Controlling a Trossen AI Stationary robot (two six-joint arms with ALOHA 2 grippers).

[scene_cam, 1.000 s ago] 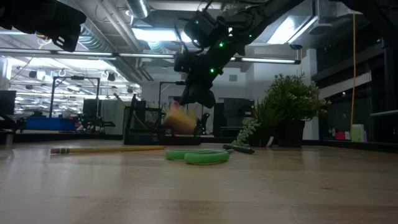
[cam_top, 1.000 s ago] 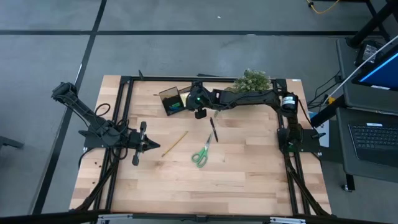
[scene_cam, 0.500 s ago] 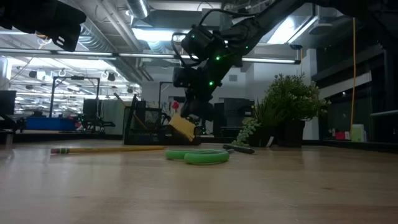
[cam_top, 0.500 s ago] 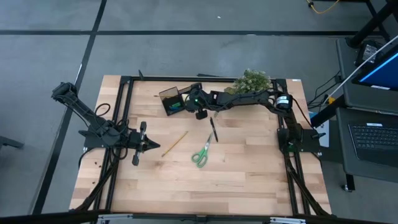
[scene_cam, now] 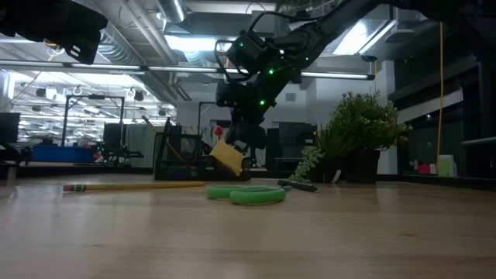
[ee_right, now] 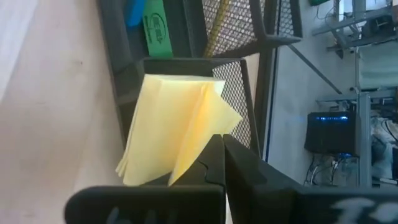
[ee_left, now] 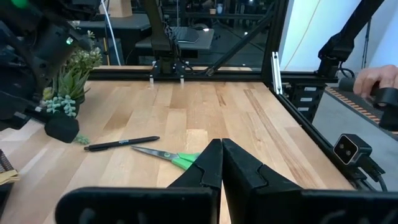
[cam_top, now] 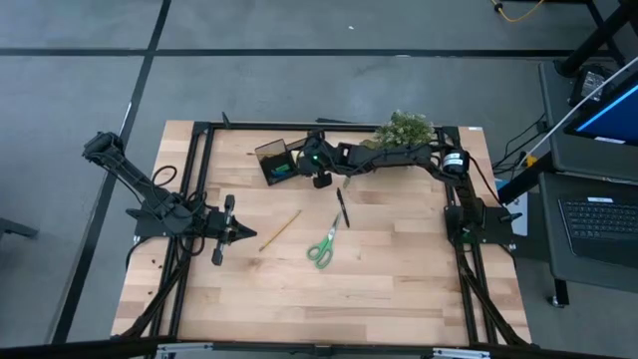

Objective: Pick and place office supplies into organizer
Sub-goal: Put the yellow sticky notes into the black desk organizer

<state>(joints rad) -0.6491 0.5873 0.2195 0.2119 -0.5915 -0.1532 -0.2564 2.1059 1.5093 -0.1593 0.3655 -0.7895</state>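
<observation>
One black organizer (cam_top: 273, 161) stands near the back edge of the wooden worktop (cam_top: 379, 279), and everything else is placed from it. The right hand (cam_top: 300, 166) hangs over the organizer's right-hand compartment, clenched on one yellow sticky-note pad (ee_right: 177, 127); the pad's loose sheets fan out against the organizer's mesh side, tilted, its low edge near the worktop. Inside the organizer lie one small green piece (ee_right: 154, 28) and one small blue piece (ee_right: 134, 12); the green one carries pale lettering too small to read.

In front of the organizer and to its right lie one black pen (cam_top: 342, 207) and, farther forward, one pair of green-handled scissors (cam_top: 322, 245). One wooden pencil (cam_top: 280, 228) lies forward of the organizer, left of the scissors. One bushy plant (cam_top: 405, 128) sits to the organizer's right, at the back edge.

The left hand (cam_top: 242, 232) waits well forward and left of the organizer, fingers pressed together on nothing.
</observation>
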